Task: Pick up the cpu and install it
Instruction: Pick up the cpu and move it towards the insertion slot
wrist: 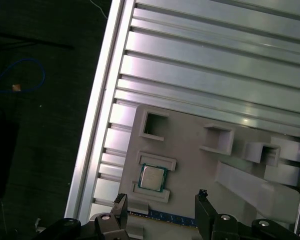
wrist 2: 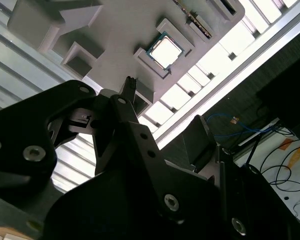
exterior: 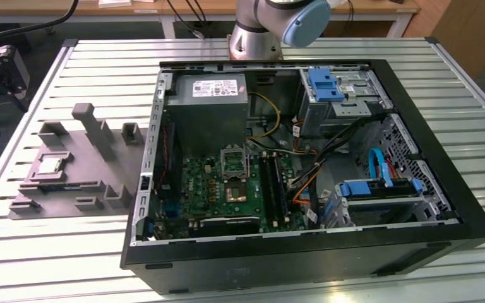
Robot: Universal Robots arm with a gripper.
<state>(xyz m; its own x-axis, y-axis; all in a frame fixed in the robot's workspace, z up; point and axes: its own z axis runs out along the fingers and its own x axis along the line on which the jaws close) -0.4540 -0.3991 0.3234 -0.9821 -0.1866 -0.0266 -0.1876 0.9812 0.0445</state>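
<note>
Slatted metal table (exterior: pixel 48 265) carries the lot. Big black computer case (exterior: pixel 310 268) lies on its side w/ the panel off, taking up centre & right of the exterior view. Green motherboard (exterior: pixel 225 186) sits inside it, lower centre. Robot arm (exterior: pixel 268 25) base stands at top centre, behind the case.

Grey plastic tray (exterior: pixel 91 170) is on the table at the exterior view's left, just beside the case, w/ upright blocks & square pockets.

End effector (wrist: pixel 161 200) hovers over the tray in the first wrist view. Its fingers (wrist: pixel 121 202) are spread apart, released, w/ nothing gripped.

The cpu (exterior: pixel 51 165) lies flat in its framed pocket in the tray, left-centre of the exterior view, silvery top up. In both wrist views the cpu (wrist: pixel 152 178) is near the fingertips but apart from them. A thin blue circuit strip (wrist: pixel 165 218) lies just beside its pocket.
</note>
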